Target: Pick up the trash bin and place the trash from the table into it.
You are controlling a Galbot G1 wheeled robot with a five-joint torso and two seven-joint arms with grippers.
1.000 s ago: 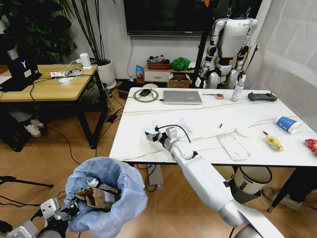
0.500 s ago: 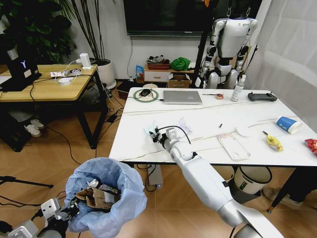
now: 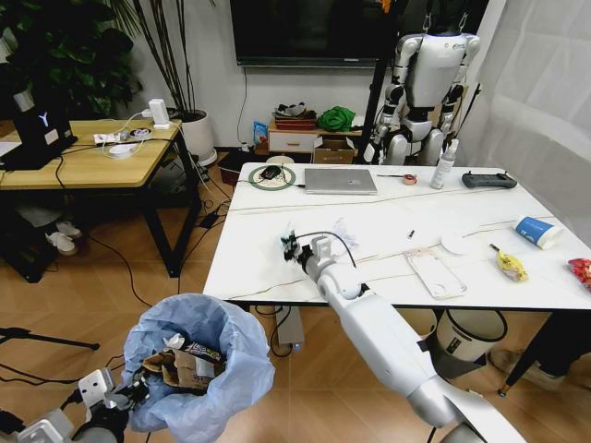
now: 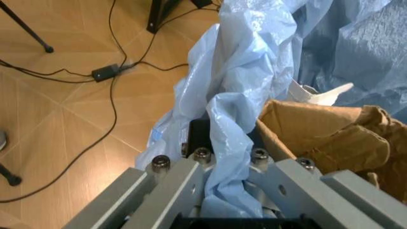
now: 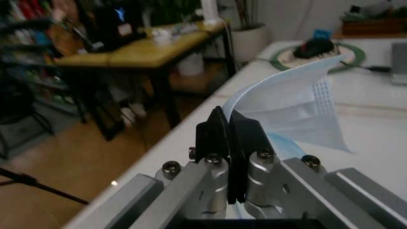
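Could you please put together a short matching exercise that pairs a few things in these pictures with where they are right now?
Things:
1. face mask
2. trash bin
3. blue paper cup
4. laptop

Places:
A. lying on its side near the table's right edge
B. closed flat at the table's far side
C. clamped in the right pincer
D. off the table, liner held by the left pincer

Pairs: 1-C, 2-D, 3-A, 4-B
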